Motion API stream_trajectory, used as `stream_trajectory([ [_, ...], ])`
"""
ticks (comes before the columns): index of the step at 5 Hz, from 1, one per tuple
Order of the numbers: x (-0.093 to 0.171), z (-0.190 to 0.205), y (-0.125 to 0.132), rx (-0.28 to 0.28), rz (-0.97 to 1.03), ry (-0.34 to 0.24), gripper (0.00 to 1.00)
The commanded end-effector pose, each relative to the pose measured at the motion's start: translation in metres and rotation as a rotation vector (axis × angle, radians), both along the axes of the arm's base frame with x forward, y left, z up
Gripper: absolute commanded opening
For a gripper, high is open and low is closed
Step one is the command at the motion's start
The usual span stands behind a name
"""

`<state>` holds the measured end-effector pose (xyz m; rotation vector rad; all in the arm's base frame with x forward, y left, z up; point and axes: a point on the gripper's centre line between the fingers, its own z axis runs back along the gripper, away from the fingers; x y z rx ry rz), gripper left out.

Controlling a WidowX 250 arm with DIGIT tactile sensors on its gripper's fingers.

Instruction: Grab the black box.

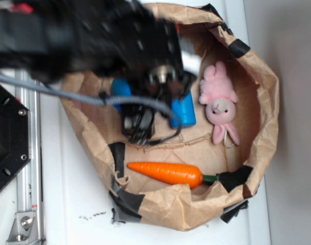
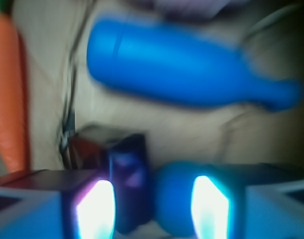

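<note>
In the wrist view the black box (image 2: 128, 181), small, dark and glossy, stands between my fingertips, close to the left pad (image 2: 94, 211). A teal-blue ball (image 2: 174, 199) sits right beside it, against the right pad (image 2: 209, 206). My gripper (image 2: 152, 209) is open, its jaws wide apart with both things in the gap. From the exterior view my gripper (image 1: 140, 127) reaches down into the brown paper bag (image 1: 257, 92), and the arm hides the box. The wrist view is blurred.
A blue bottle (image 2: 182, 69) lies just beyond the box, partly under the arm (image 1: 183, 109). An orange carrot (image 1: 168, 172) lies at the bag's near side and a pink bunny (image 1: 220, 104) at its right. A black hexagonal plate (image 1: 7, 138) sits outside, left.
</note>
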<state>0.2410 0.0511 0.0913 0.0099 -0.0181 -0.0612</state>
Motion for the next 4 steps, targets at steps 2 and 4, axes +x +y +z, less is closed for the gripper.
stream_trajectory([
  [2,0.003,0.046,0.007,-0.061,-0.045,-0.139,1.0],
  [4,0.004,-0.016,0.01,-0.193,-0.239,-0.121,1.0],
])
